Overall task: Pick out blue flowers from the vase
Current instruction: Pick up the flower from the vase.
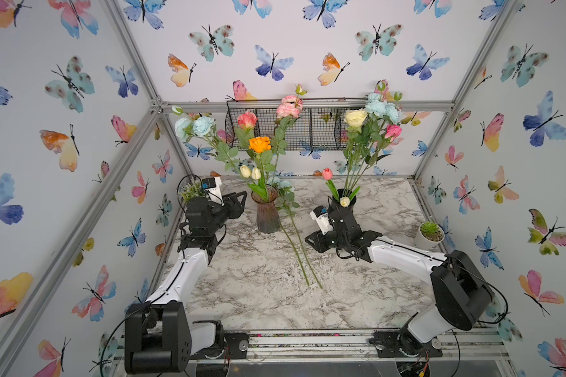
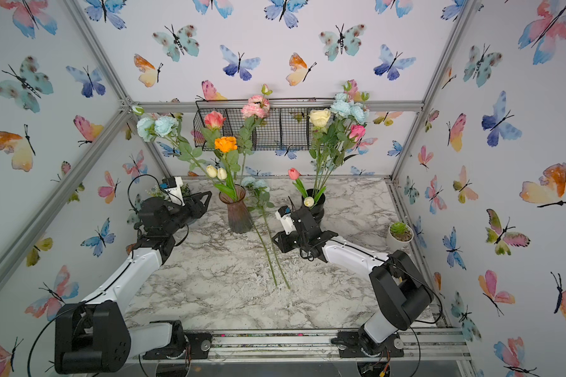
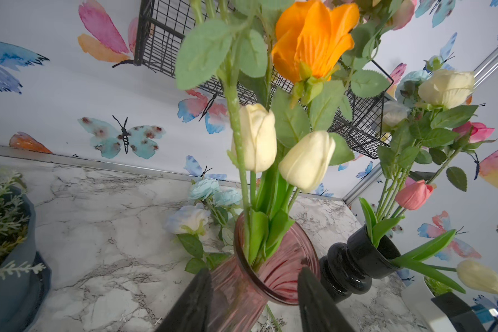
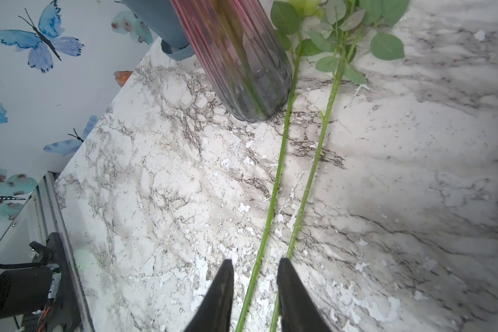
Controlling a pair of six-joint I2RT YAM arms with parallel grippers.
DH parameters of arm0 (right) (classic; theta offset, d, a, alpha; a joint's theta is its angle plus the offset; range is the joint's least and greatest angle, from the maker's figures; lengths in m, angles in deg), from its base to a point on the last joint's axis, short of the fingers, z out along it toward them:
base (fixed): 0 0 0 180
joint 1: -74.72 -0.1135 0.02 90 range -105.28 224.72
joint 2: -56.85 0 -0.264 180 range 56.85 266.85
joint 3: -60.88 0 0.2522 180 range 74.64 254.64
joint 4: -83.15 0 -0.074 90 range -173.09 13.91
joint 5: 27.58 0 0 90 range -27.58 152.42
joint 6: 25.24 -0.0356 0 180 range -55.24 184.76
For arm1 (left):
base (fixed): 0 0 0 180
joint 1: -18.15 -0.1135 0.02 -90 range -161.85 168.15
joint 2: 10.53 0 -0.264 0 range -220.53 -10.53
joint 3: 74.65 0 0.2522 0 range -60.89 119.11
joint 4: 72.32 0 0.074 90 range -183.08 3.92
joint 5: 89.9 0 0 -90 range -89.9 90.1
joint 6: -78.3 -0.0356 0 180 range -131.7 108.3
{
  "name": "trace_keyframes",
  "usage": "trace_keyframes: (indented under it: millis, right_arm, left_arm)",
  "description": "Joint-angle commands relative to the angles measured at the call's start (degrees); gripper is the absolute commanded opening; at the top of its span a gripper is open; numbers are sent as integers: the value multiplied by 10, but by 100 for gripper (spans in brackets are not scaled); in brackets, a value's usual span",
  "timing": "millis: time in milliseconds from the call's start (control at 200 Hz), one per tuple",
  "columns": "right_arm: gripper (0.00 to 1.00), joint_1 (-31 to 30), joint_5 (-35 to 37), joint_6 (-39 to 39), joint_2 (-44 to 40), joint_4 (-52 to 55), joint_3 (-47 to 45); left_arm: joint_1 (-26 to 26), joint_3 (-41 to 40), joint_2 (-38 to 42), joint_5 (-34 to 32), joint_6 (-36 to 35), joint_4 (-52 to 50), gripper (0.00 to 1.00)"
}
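A ribbed pink glass vase point(image 1: 268, 215) stands mid-table and holds a stem with pale blue flowers point(image 1: 195, 125) leaning far left, beside orange, pink and cream blooms. Two long green stems point(image 1: 299, 254) lie on the marble just right of the vase. Their blue blooms point(image 3: 203, 188) and a white rose tinged blue point(image 3: 189, 218) rest behind it. My left gripper point(image 1: 242, 197) is open just left of the vase neck point(image 3: 242, 287), which shows between its fingers. My right gripper point(image 4: 256, 260) hovers open over the lying stems point(image 4: 273, 186), one running between its fingers.
A black vase point(image 2: 314, 202) behind my right wrist holds more pale blue blooms point(image 1: 381, 107), a cream rose and pink flowers. A wire basket point(image 1: 291, 127) hangs on the back wall. A potted succulent point(image 1: 429, 233) sits far right, a grey-blue plant pot point(image 3: 6, 230) back left.
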Motion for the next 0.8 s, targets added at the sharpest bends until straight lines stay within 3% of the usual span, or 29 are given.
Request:
trace_keyframes:
  millis: [0, 446, 796]
  right_arm:
    - [29, -4, -3, 14, -1, -7, -10]
    - [28, -5, -4, 18, 1, -13, -14]
    - [27, -5, -7, 20, 16, -17, -4]
  left_arm:
    - [-2, 30, -22, 4, -15, 15, 47]
    - [-1, 104, -102, -4, -33, -1, 36]
    - [-2, 114, -121, 30, -33, 10, 28]
